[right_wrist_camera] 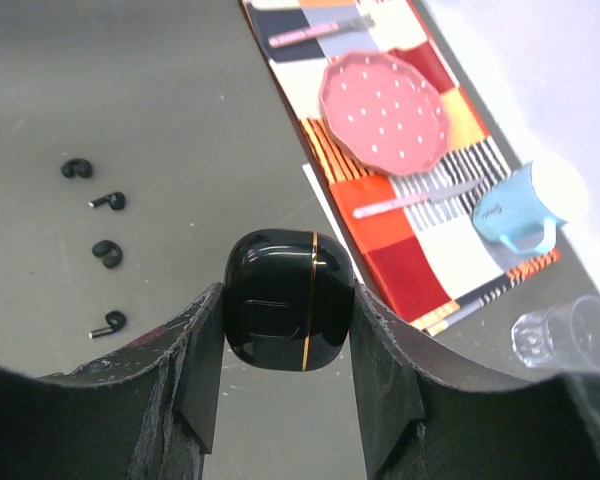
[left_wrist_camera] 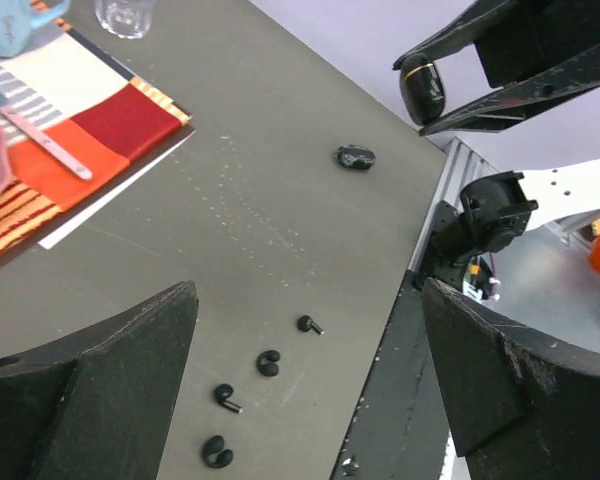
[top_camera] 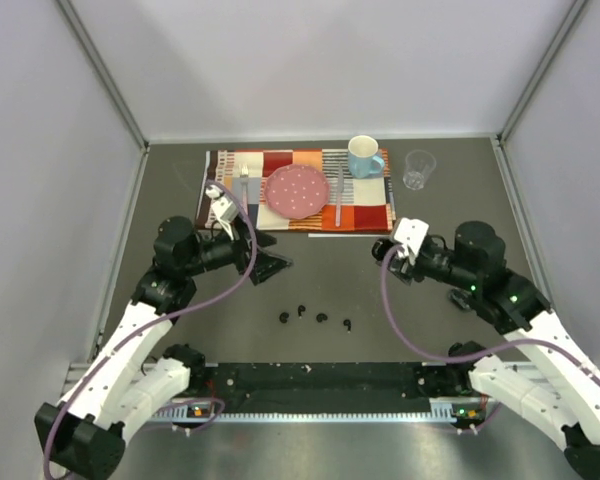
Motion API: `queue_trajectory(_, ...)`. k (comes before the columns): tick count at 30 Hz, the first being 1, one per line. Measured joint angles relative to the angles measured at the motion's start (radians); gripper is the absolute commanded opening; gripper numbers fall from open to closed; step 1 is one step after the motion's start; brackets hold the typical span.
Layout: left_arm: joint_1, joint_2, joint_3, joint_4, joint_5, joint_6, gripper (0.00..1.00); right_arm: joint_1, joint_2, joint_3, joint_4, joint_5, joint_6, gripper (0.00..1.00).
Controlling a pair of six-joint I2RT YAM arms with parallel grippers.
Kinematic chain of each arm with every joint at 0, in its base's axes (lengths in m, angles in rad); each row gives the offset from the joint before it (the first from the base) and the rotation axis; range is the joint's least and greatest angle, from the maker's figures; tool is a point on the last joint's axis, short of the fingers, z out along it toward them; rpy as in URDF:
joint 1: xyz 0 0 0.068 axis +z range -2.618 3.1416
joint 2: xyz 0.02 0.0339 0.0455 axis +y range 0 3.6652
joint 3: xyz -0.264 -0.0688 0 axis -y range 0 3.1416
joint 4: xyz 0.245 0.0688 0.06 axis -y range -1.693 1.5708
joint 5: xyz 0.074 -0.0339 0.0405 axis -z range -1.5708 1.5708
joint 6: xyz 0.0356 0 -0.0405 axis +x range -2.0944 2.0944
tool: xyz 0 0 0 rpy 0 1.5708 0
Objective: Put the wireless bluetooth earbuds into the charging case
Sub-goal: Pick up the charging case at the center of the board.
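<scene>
Top external, earbuds (top_camera: 323, 319): four tiny black buds lie in a loose row on the table (top_camera: 330, 280), near its front edge and between the two arms. None touches another.
Right wrist, charging case (right_wrist_camera: 280, 325): a glossy black oval with a gold seam, lifted clear of the table. We judge the lid to be shut, as the seam shows no gap.
Right gripper (right_wrist_camera: 288, 290): its jaws pinch the charging case on two opposite sides. The seam runs upright between the fingers.
Left gripper (left_wrist_camera: 308, 300): its jaws are spread wide and hold nothing. It hangs over the table with the earbuds just below and ahead of it.
Second case (left_wrist_camera: 356, 157): a similar dark oval lies on the table beyond the earbuds, under the right gripper.
Step in hand: we judge it to be passing the held case to the open left gripper. No bud has been picked up yet.
How to do it well: we let the left gripper pinch only the body below the seam so the lid can swing free. We turn the hinge away from the right gripper, then pry at the seam. We take the buds one at a time by the rounded body.
Risk: the glossy shell may slip or twist under the prying load.
Surroundings: the placemat (top_camera: 370, 205), plate (top_camera: 297, 191), mug (top_camera: 363, 155) and glass (top_camera: 418, 168) stand close together at the back.
</scene>
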Motion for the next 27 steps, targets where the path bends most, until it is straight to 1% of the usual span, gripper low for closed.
queue_trajectory(5,-0.088,0.047,0.008,0.002,-0.034,-0.047,0.99,0.000,-0.070,0.000,0.000,-0.081,-0.024,0.00)
queue_trajectory(8,-0.134,0.105,0.034,0.014,-0.044,-0.075,0.99,0.000,-0.076,0.000,0.000,-0.125,-0.047,0.00)
queue_trajectory(12,-0.196,0.177,0.080,0.068,-0.069,-0.120,0.98,0.000,-0.069,0.000,0.000,-0.175,-0.074,0.00)
queue_trajectory(14,-0.238,0.211,0.108,0.093,-0.090,-0.132,0.96,0.000,-0.060,0.000,0.001,-0.191,-0.079,0.00)
queue_trajectory(19,-0.344,0.301,0.169,0.163,-0.175,-0.149,0.92,0.004,-0.026,0.000,0.013,-0.197,-0.073,0.00)
queue_trajectory(23,-0.401,0.364,0.179,0.218,-0.243,-0.171,0.90,0.026,0.006,0.000,0.045,-0.182,-0.060,0.00)
queue_trajectory(27,-0.438,0.430,0.209,0.232,-0.277,-0.191,0.87,0.047,0.025,-0.001,0.077,-0.153,-0.056,0.00)
